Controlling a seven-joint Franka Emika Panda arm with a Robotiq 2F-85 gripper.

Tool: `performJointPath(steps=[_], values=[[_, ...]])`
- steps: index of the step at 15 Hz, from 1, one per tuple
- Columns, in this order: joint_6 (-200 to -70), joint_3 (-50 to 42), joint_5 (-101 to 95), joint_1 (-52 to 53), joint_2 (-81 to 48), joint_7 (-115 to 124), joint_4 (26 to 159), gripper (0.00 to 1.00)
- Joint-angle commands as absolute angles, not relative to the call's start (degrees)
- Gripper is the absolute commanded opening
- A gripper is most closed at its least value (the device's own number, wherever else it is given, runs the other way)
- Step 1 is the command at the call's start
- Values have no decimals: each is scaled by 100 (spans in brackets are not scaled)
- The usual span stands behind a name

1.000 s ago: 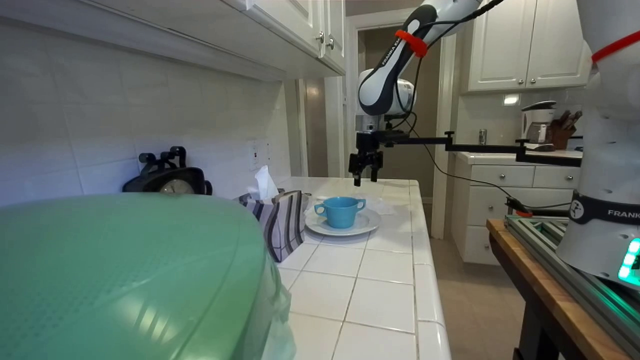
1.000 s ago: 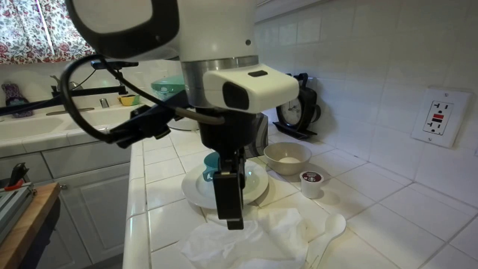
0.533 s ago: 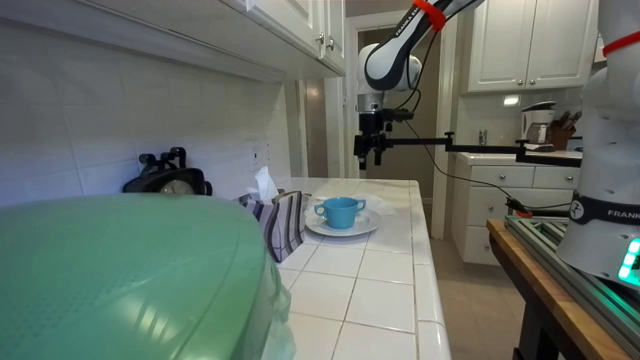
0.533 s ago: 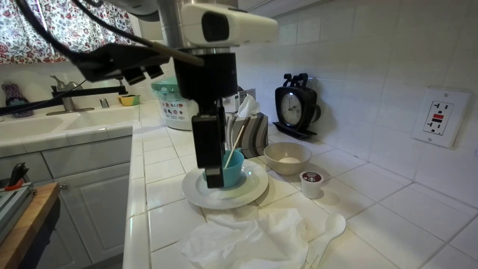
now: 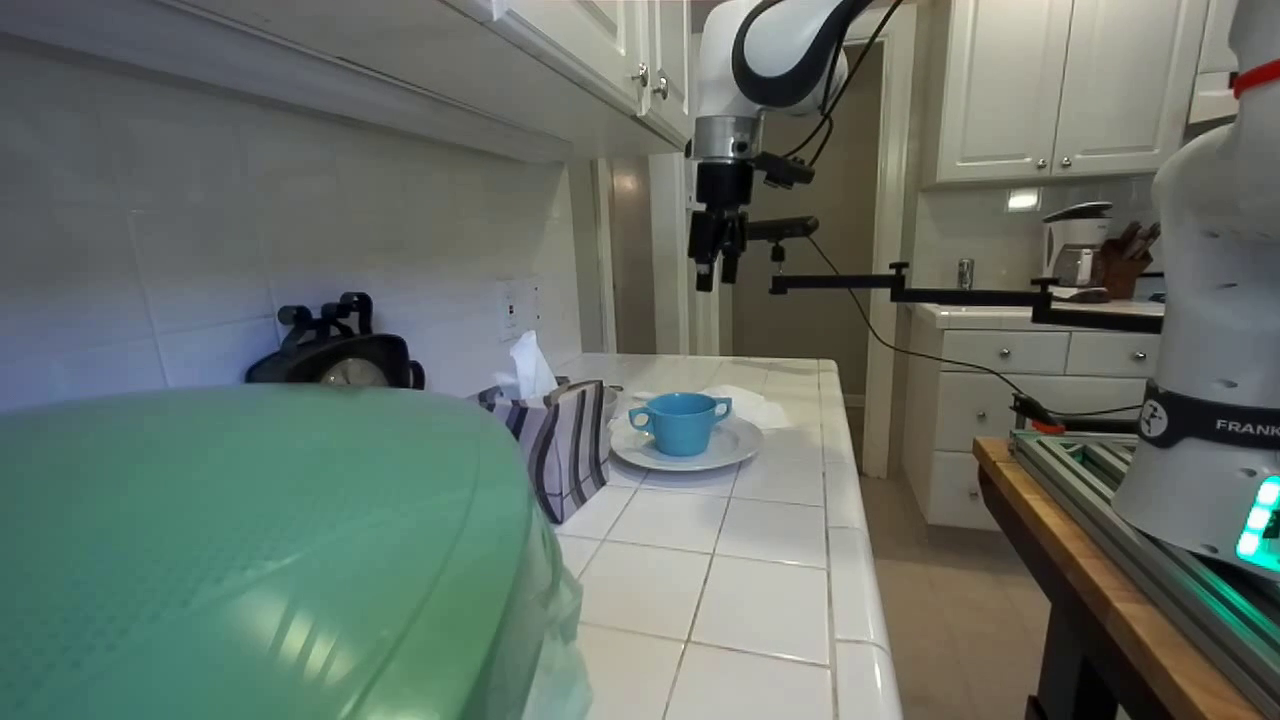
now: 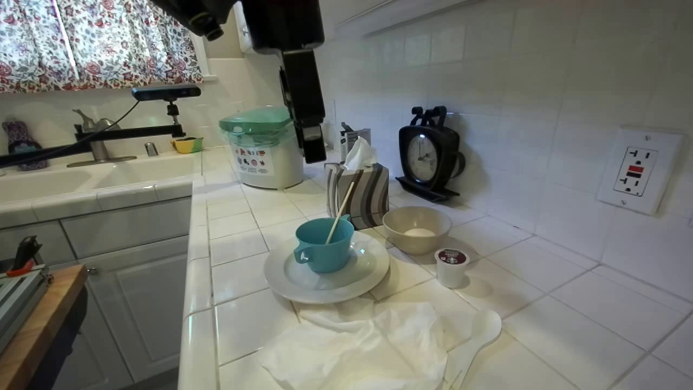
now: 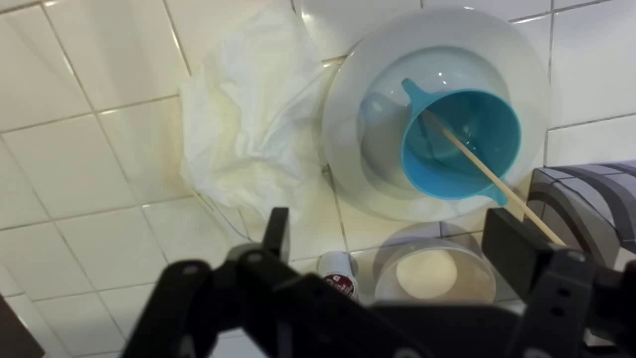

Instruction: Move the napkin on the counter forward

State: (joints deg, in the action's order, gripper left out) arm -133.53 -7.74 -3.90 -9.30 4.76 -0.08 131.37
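Note:
A crumpled white napkin (image 6: pixel 357 349) lies flat on the white tiled counter (image 6: pixel 254 319), in front of the white plate. The napkin also shows in the wrist view (image 7: pixel 253 114), left of the plate, and partly behind the plate in an exterior view (image 5: pixel 755 405). My gripper (image 5: pixel 718 278) is high above the counter, touching nothing. In an exterior view its fingertips (image 6: pixel 313 149) appear in front of the tissue box and green-lidded container. In the wrist view the black fingers (image 7: pixel 395 241) are wide apart with nothing between them.
A blue cup (image 6: pixel 325 246) with a wooden stick stands on the white plate (image 6: pixel 281 281). Nearby are a striped tissue box (image 6: pixel 365 197), beige bowl (image 6: pixel 417 230), small white pod (image 6: pixel 451 268), white spoon (image 6: pixel 482 336) and black clock (image 6: pixel 430 154). Upper cabinets (image 5: pixel 590 60) hang above.
My gripper has risen well above the counter and moved away from over the napkin. The napkin and other objects have stayed in place.

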Motion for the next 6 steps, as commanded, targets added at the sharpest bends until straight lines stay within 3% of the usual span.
performJointPath(steps=[1, 6], values=[[-13289, -782, -487, -888, 539, 31, 13127, 100], [-13251, -780, -559, -891, 554, 40, 13128, 100]])
